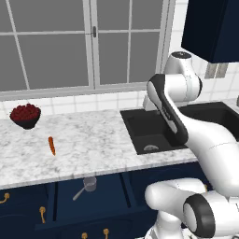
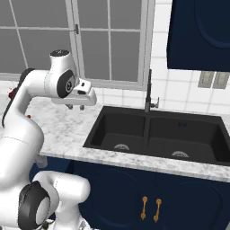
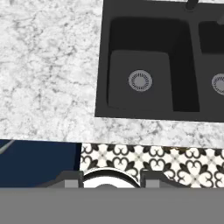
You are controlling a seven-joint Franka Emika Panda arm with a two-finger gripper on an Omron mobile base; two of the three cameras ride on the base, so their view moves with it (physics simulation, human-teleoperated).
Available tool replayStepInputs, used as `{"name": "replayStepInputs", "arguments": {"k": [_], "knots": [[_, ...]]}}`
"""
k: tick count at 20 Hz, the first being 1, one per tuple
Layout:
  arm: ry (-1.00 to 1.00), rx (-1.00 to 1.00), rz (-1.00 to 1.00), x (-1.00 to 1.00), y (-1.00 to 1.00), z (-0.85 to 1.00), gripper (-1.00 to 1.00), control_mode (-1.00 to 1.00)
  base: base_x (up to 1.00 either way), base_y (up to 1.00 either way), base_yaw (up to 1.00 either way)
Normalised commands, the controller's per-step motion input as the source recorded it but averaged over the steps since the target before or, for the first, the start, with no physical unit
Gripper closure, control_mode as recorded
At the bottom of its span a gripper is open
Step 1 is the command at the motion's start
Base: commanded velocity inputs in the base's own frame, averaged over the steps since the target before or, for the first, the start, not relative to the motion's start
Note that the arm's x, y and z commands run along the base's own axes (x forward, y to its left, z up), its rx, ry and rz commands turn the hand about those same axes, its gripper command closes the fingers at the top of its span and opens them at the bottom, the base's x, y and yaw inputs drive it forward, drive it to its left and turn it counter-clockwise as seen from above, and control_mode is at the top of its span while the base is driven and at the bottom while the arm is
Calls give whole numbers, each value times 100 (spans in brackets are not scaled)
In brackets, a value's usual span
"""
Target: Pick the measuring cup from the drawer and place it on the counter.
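Measuring cup (image 1: 89,184) handle lower-left (in drawer (image 1: 65,198))

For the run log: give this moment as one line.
phase: before pick | measuring cup: lying in open drawer | gripper: empty, above counter beside sink

measuring cup (image 1: 89,184): I count one, in the open drawer (image 1: 65,198)
open drawers: one
carrot (image 1: 52,145): one on the counter (image 1: 93,140)
bowl of red berries (image 1: 25,115): one
sink (image 2: 134,130): one, with two basins, and I see two drains
faucet (image 2: 149,92): one
brass handles: I count two on the doors under the sink, three more beside and below the drawer
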Motion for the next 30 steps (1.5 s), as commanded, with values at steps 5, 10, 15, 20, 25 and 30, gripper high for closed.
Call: {"name": "replayStepInputs", "arguments": {"k": [5, 10, 15, 20, 25, 30], "knots": [[0, 0, 0, -42, -2, -7, -100, -100, 0, 0, 0], [0, 0, 1, -74, -1, -52, -100, -100, 0, 0, 0], [0, -1, 7, -38, 0, -66, -100, -100, 0, 0, 0], [0, 0, 11, -11, 0, -65, -100, -100, 0, 0, 0], [0, 0, 4, -5, -1, -21, -100, 100, -1, -17, 10], [0, 0, 0, 0, 0, 0, -100, 100, 0, -78, 45]]}}
